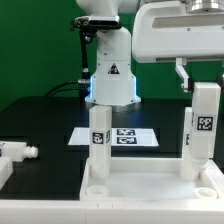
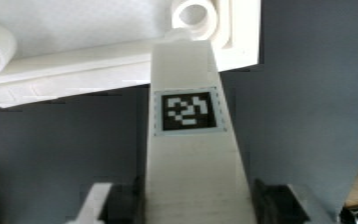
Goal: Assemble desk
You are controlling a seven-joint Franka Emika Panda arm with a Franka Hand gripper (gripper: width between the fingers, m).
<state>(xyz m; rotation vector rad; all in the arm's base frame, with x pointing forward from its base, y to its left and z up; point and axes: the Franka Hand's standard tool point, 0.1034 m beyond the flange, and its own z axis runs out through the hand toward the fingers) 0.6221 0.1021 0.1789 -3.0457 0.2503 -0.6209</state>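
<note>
The desk's white tabletop (image 1: 150, 198) lies upside down at the front. One tagged white leg (image 1: 98, 135) stands upright at each of its far corners. My gripper (image 1: 200, 86) is shut on the top of a third tagged leg (image 1: 203, 130) and holds it upright over the near corner on the exterior view's right. In the wrist view the gripper (image 2: 197, 205) clamps this leg (image 2: 190, 110) between both fingers (image 2: 130, 203). The leg's far end sits by a round socket (image 2: 197, 15) of the tabletop (image 2: 69, 75). I cannot tell if it is seated.
The marker board (image 1: 130, 136) lies on the black table behind the tabletop, in front of the robot base (image 1: 110, 80). A loose white leg (image 1: 18, 152) lies on the exterior view's left, with another white part (image 1: 4, 172) at the edge below it.
</note>
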